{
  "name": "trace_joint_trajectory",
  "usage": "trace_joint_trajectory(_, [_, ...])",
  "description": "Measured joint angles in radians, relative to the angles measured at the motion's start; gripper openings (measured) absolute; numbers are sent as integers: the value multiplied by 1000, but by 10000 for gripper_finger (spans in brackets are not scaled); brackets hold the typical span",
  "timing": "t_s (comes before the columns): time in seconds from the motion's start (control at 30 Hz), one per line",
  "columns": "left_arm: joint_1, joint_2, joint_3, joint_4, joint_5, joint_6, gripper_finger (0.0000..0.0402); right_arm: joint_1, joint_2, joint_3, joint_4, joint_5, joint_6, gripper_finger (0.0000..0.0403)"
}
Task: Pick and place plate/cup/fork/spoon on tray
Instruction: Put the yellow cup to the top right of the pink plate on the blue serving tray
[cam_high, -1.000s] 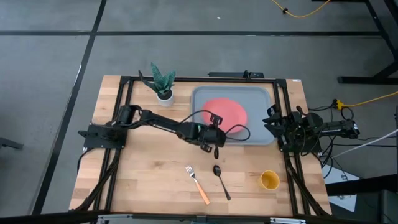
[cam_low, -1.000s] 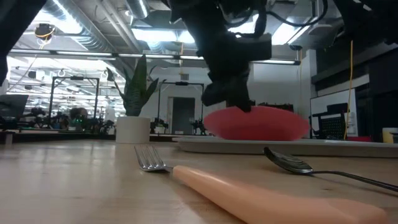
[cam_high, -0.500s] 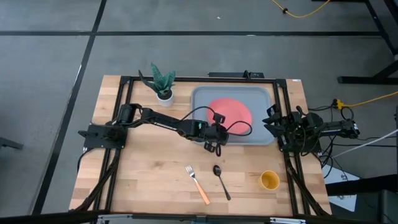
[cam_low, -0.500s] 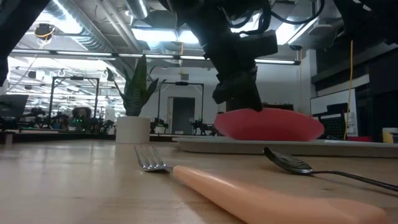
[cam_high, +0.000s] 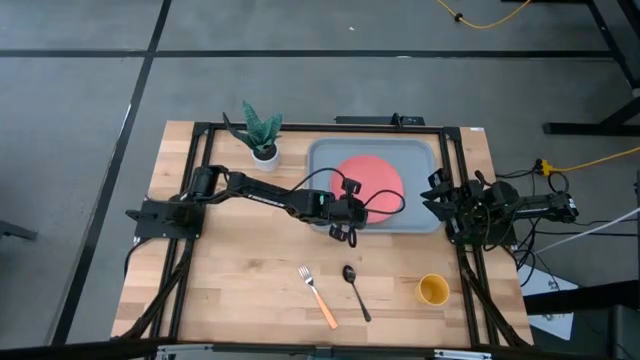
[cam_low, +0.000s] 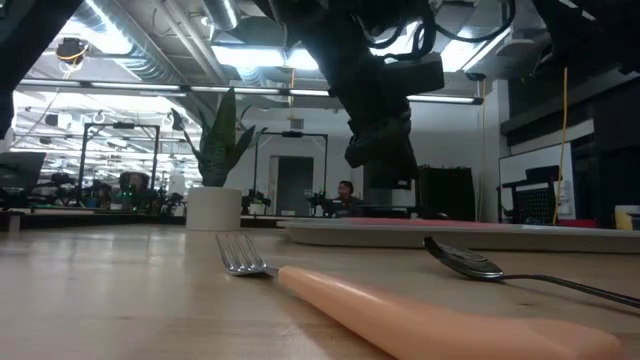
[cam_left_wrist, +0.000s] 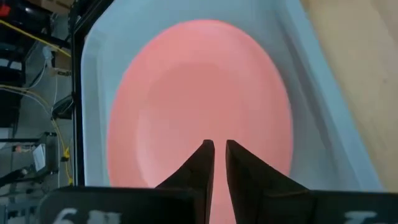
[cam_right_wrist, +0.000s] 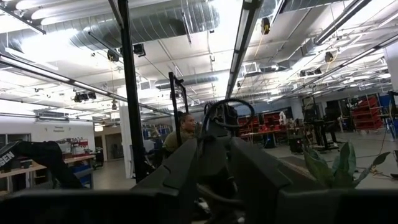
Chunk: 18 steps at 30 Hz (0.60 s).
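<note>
Fork, spoon and cup lie on the near table, untouched. Left gripper hangs over the tray's near rim, fingers parted by a narrow slit, holding nothing. Plate lies flat in the tray. Advice: lift clear of the rim before swinging to the cutlery. Right gripper waits at the tray's right edge, jaws partly open, empty.

Coral plate lies flat in tray; cup, fork, spoon outside.
</note>
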Motion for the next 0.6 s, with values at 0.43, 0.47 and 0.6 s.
trace_joint_trajectory(0.43, [-50, -20, 0, -144, -112, -121, 36, 0, 0, 0, -18, 0, 27, 103])
trace_joint_trajectory(0.47, [-62, -33, 0, -185, -131, -165, 36, 0, 0, 0, -18, -1, 42, 103])
trace_joint_trajectory(0.6, [-112, -102, 1, -424, -79, -382, 36, 0, 0, 0, -7, -58, 53, 103])
